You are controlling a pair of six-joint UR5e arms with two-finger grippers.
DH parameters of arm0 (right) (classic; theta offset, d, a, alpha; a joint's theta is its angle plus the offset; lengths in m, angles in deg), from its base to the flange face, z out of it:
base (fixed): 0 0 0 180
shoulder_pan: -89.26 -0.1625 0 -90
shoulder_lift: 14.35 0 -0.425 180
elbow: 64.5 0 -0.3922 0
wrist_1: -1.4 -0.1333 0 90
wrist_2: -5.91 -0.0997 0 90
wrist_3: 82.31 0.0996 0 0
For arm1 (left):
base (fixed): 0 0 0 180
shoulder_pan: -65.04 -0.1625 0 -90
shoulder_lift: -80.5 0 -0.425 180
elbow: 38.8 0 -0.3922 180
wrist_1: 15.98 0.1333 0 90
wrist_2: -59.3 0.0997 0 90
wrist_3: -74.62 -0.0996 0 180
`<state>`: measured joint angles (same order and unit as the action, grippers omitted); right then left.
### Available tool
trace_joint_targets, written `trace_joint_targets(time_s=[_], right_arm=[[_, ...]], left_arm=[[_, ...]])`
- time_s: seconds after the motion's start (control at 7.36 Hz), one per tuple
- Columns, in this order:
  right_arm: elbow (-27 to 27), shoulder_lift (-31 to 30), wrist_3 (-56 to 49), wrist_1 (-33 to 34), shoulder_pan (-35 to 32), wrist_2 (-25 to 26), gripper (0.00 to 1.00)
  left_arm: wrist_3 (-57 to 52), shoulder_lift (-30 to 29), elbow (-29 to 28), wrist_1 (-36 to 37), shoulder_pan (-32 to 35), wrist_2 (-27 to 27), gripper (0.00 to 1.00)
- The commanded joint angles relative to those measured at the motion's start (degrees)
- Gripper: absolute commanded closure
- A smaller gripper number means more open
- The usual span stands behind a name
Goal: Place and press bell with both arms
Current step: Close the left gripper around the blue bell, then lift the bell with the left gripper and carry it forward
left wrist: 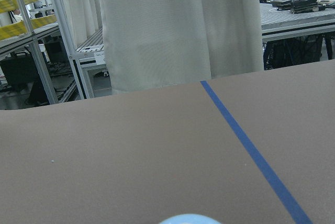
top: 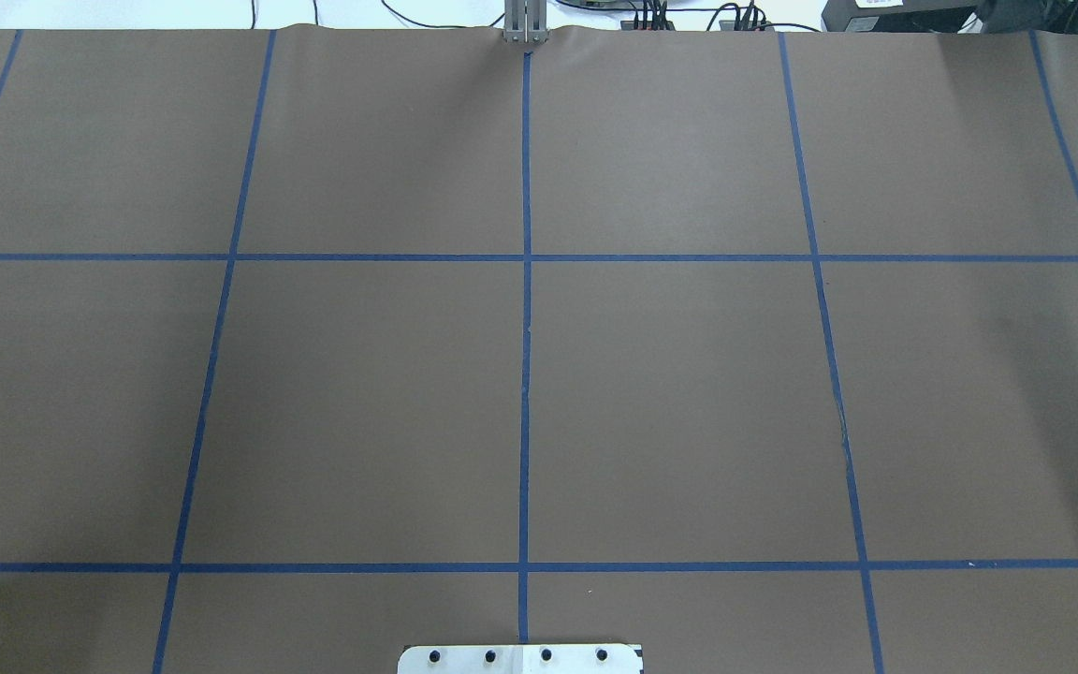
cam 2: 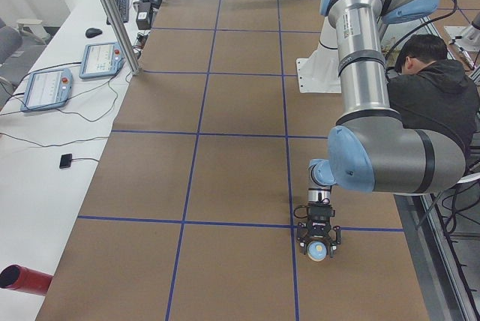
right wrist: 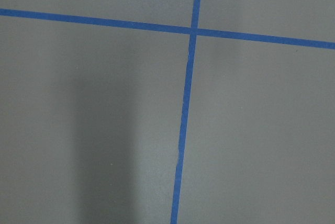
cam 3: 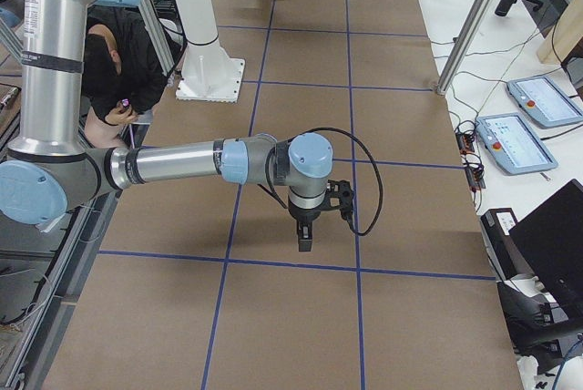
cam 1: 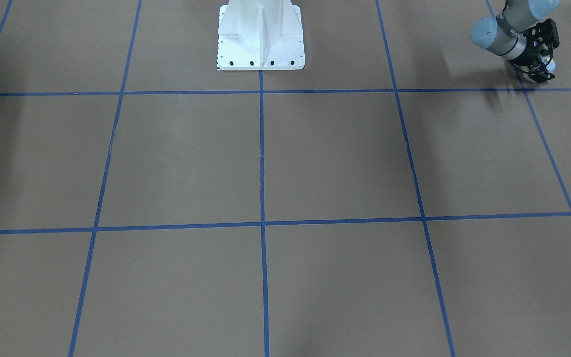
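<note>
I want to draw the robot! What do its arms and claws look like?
The left arm and right arm are shiny silver-grey tubes with round light-blue joint caps and a small printed label. The left gripper and right gripper are black claws. A black cable loops by the right wrist.

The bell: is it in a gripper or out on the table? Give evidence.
In: the bell shows light-blue inside the left gripper. Whether it touches the table: cannot tell.
</note>
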<state>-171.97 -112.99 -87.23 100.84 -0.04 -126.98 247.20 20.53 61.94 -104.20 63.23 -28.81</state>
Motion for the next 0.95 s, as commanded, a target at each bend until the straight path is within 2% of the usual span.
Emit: trace_joint_targets(time_s=[0.0, 0.14, 0.27, 0.54, 0.82], right_arm=[[0.07, 0.02, 0.0, 0.05, 0.0, 0.0, 0.0], [0.16, -0.06, 0.0, 0.05, 0.0, 0.0, 0.0], [0.16, 0.02, 0.0, 0.05, 0.0, 0.0, 0.0], [0.16, 0.02, 0.0, 0.05, 0.0, -0.26, 0.0], [0.25, 0.11, 0.0, 0.05, 0.0, -0.35, 0.0]], left_arm=[[0.04, 0.12, 0.51, 0.07, 0.31, 0.04, 0.72], [0.21, 0.12, 0.78, 0.07, 0.49, 0.04, 1.0], [0.13, 0.29, 2.0, 0.24, 1.19, 0.12, 1.0], [-1.27, 7.02, 11.36, 0.94, 1.63, 0.12, 1.0], [-9.23, 8.29, 19.37, 6.27, 2.59, 0.04, 1.0]])
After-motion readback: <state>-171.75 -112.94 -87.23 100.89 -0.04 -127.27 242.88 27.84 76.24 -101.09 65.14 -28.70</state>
